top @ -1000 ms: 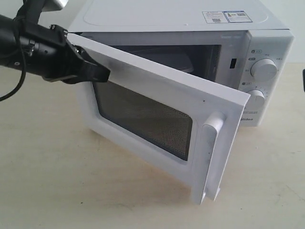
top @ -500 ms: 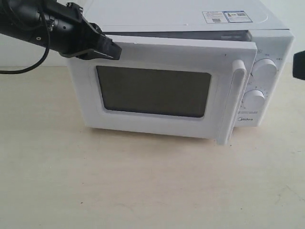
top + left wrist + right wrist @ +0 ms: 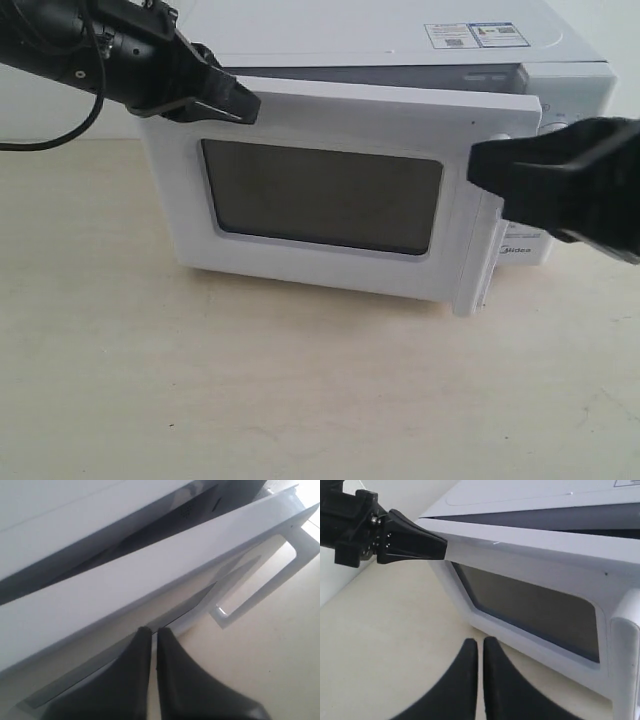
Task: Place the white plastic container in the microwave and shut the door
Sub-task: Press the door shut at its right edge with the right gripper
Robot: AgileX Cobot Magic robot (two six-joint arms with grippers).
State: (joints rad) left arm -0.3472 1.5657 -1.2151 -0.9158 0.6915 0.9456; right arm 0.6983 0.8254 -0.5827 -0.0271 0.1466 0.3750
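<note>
The white microwave (image 3: 380,40) stands on the table. Its door (image 3: 330,115) is swung almost shut, with a dark gap left along its top edge (image 3: 150,575). My left gripper (image 3: 252,105) is shut and empty, its tips (image 3: 152,630) against the door's upper corner on the hinge side. My right gripper (image 3: 474,165) is shut and empty too. It hangs in front of the door's handle (image 3: 470,275) end and covers the dials. In the right wrist view its tips (image 3: 480,641) hang over the table, short of the door window (image 3: 530,610). The white plastic container is hidden.
A tan table (image 3: 250,380) spreads in front of the microwave. Stickers (image 3: 475,35) lie on the microwave's top and the Midea logo (image 3: 515,251) shows below my right gripper. The bar handle (image 3: 265,587) stands out from the door.
The door swung from half open to almost shut, pushed by my left gripper. My right gripper has come in from the right edge to in front of the handle.
</note>
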